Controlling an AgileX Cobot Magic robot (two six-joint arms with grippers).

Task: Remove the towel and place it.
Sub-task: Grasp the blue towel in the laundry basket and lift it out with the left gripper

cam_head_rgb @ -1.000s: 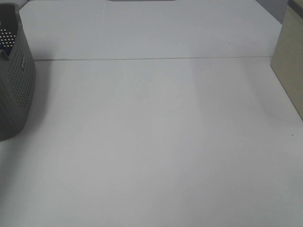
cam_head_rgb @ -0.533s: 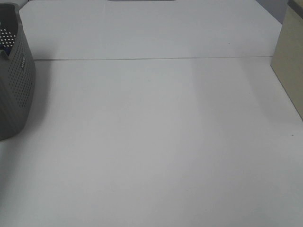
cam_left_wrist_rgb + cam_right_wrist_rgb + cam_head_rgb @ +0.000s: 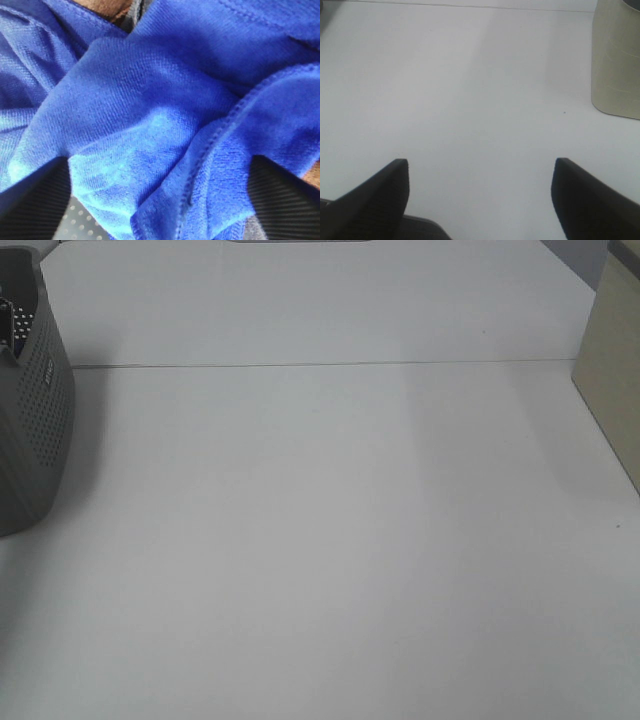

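The towel (image 3: 150,115), a royal-blue plush cloth, lay crumpled in loose folds, its stitched hem running across one fold. It filled nearly the whole left wrist view. Under its edge showed a patch of grey perforated plastic, matching the grey perforated basket (image 3: 40,430) at the left edge of the white table (image 3: 330,540), so the towel sat in that basket. The left gripper (image 3: 160,160) was down over the cloth with its jaws spread wide and the folds bulging between them. In the high view the basket's inside was mostly cut off. The right gripper (image 3: 481,161) hung over bare table, jaws wide and nothing between them. A beige bin (image 3: 610,370) stood at the table's right edge, its contents hidden.
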